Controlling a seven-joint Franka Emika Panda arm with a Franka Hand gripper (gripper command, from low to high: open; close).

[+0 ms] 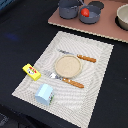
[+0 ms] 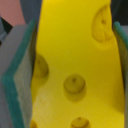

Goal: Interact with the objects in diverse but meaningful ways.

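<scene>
The gripper (image 2: 70,70) grasps the cheese wedge (image 2: 75,65), its 2 teal-edged fingers (image 2: 20,80) pressed on either side; the arm is outside the exterior view. On the placemat (image 1: 95,80), the plate (image 1: 67,64) sits centrally, a fork (image 1: 77,57) and knife (image 1: 67,80) touching it. The packet (image 1: 31,72) and milk carton lie toward the exterior view's left. Beyond the placemat, the tomato (image 1: 85,12) rests in a grey pan (image 1: 90,15).

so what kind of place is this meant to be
Probably a pretend dining table for toy kitchen play: a woven beige placemat holds a round tan plate between an orange-handled fork and knife, with a light blue milk carton nearby.
</scene>
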